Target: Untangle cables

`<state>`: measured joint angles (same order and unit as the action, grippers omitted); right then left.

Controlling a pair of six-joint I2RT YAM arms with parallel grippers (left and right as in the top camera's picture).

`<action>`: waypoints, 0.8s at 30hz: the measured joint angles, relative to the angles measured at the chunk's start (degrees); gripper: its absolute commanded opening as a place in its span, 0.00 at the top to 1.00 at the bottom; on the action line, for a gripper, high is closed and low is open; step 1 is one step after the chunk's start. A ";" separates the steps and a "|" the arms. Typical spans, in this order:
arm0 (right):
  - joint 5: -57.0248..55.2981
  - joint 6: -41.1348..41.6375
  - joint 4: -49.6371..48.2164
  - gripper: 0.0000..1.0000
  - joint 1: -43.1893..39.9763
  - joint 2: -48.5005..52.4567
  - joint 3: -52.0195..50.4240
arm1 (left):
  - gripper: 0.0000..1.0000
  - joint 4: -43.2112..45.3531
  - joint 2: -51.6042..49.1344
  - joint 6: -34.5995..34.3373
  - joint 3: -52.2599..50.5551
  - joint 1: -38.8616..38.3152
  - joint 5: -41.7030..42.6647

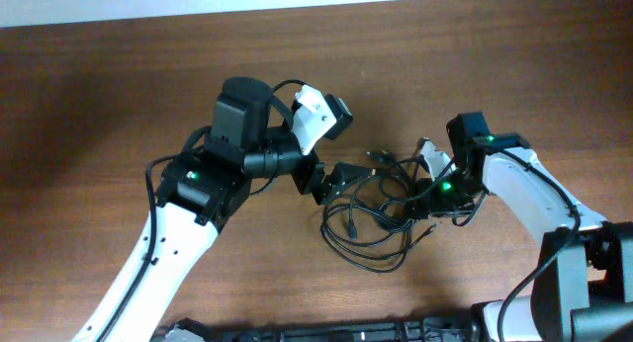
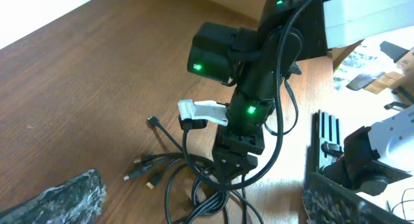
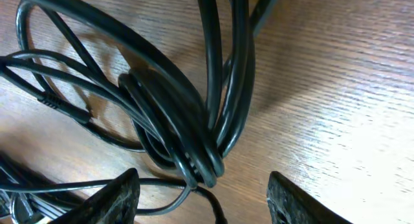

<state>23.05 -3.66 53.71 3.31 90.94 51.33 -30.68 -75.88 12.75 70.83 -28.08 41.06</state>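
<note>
Two arms meet over a knot of cables [image 1: 371, 228] near the middle of the wooden table [image 1: 119, 85], seen from my remote station. The thin black cords lie in overlapping loops on the tabletop between the two grippers, closer to the right one. From the overhead camera I see the left arm [image 1: 168, 243] reaching in from the lower left, and the left gripper [image 1: 341, 176] sits at the left edge of the tangle. Its jaws are spread wide and hold nothing; in its wrist view the two grey pads [image 2: 61, 198] stand at the bottom corners of the frame with the cords lying on the table ahead of them. That same view picks out several small plug ends [image 2: 150, 183] fanned out on the wood at the left of the heap, one of them [image 2: 152, 120] lying a little apart, farther up the table. The right arm [image 1: 534, 199] comes in from the right, and the right gripper [image 3: 202, 177] points down into the pile. Its wrist camera is filled with a tight bundle of strands [image 3: 187, 130] doubling back on itself — the bend of that bundle lies in the gap between the two dark fingers [image 3: 113, 198]. The jaws there are parted, and neither finger presses on the cord, so I read it as released rather than gripping.
</note>
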 measured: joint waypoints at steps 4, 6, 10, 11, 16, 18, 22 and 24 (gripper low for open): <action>0.37 -0.20 -2.67 0.59 0.00 0.04 -1.62 | 0.01 0.00 0.00 -0.02 0.00 0.00 -0.94; 0.61 -0.22 -2.80 0.60 0.00 0.04 -1.75 | 0.01 0.02 0.00 -0.02 0.00 0.00 -3.52; 5.29 -0.22 -4.70 0.59 0.00 0.04 -1.75 | 0.01 0.02 -0.02 -0.04 0.00 0.00 -8.28; 6.10 -0.20 -5.16 0.59 0.00 0.04 -1.77 | 0.01 0.02 0.00 -0.02 0.00 0.00 -8.70; 9.62 -0.17 -7.08 0.70 0.00 0.04 -4.17 | 0.01 -0.31 0.00 -0.02 0.00 0.00 -9.64; 13.42 -0.17 -7.67 0.74 0.00 0.04 -4.59 | 0.01 -0.46 0.00 -0.02 0.00 0.00 -9.66; 22.75 -0.17 -10.10 0.73 0.00 0.04 -4.63 | 0.01 -0.42 0.00 -0.02 0.00 0.00 -9.81; 24.37 -0.17 -11.65 0.59 0.11 0.04 -4.68 | 0.01 -0.44 0.00 -0.04 0.00 0.00 -9.84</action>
<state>47.42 -3.84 42.06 3.42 90.98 46.65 -31.11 -75.88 12.71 70.83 -28.08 31.22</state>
